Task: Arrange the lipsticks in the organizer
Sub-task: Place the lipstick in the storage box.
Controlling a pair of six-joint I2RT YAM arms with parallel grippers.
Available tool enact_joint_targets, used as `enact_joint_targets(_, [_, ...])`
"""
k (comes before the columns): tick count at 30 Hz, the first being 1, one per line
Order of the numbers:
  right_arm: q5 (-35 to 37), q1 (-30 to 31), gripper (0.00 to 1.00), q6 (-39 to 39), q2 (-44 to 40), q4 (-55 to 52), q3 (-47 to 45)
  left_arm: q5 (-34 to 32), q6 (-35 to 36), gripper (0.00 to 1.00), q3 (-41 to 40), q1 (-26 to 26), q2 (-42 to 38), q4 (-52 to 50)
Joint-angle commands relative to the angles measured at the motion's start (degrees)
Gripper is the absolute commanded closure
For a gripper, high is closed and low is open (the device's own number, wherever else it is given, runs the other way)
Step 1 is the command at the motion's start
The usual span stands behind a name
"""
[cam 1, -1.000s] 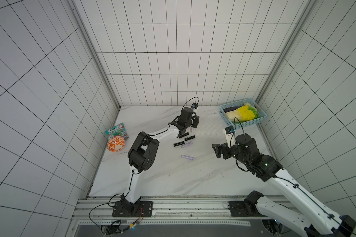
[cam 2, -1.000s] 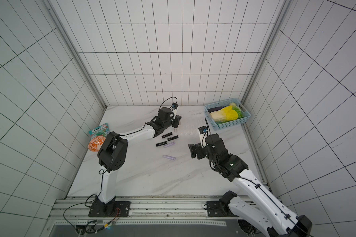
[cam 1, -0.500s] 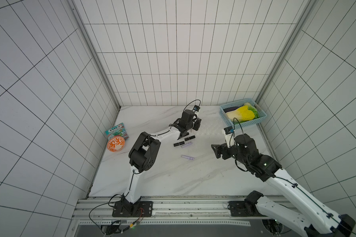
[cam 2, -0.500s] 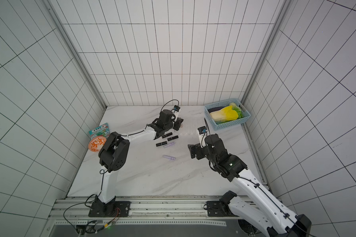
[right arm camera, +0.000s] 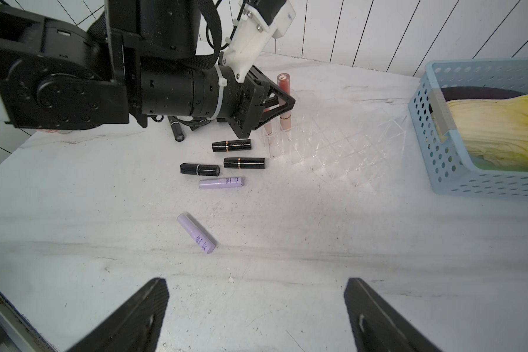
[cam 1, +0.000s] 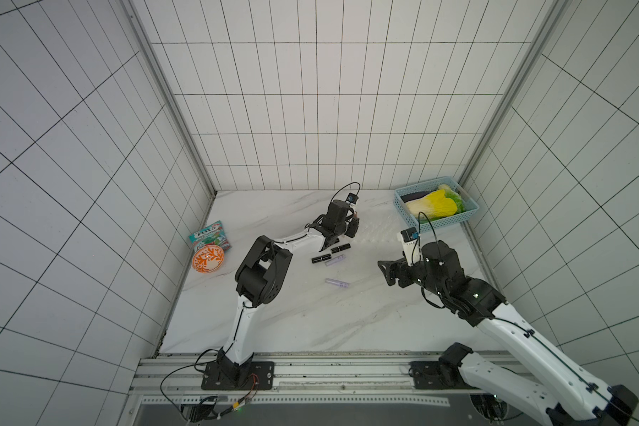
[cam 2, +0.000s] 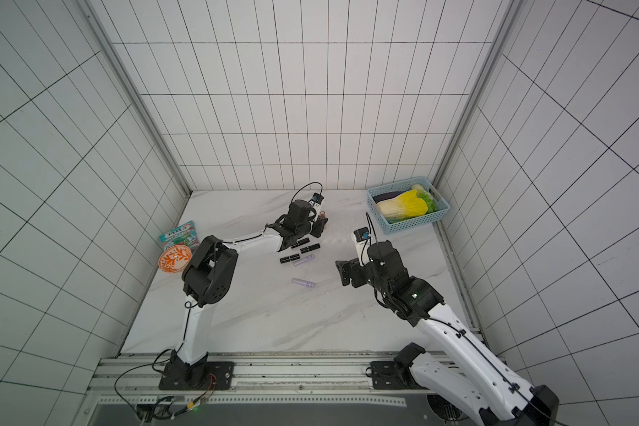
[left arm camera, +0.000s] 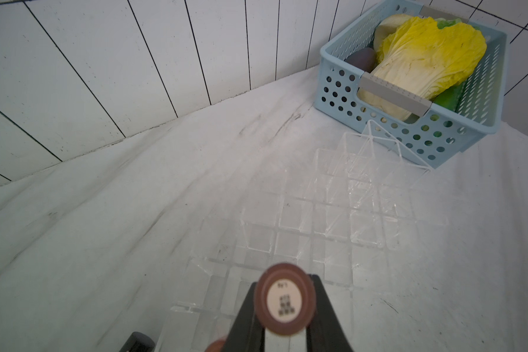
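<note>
Left gripper (left arm camera: 284,323) clamps a gloss tube (left arm camera: 284,297) upright at the organizer (left arm camera: 342,195) — arm stretched forward — right gripper (right arm camera: 255,282) hovers spread wide.

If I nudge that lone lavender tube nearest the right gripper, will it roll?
Likely: the lavender tube is a smooth round cylinder lying on its side on the flat table. Probably light and stiff; closing across it should hold.

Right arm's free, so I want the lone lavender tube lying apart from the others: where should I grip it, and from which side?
Take the lone lavender tube at mid-length, from straight above, with the right gripper turned across its long axis. It lies flat, nothing touching it, so both long sides are free.
</note>
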Motion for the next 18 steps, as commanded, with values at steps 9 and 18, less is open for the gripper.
enact_joint_targets(9, [-4.4, -0.6, 0.07, 0.5, 3.0, -1.3, 1.3, 0.8, 0.1, 0.23, -3.4, -0.9, -7.6, 3.6])
enact_joint_targets(18, [-12.3, 3.1, 0.12, -1.3, 16.6, -7.2, 7.4, -6.0, -15.2, 0.22, -19.1, 5.1, -27.8, -5.3])
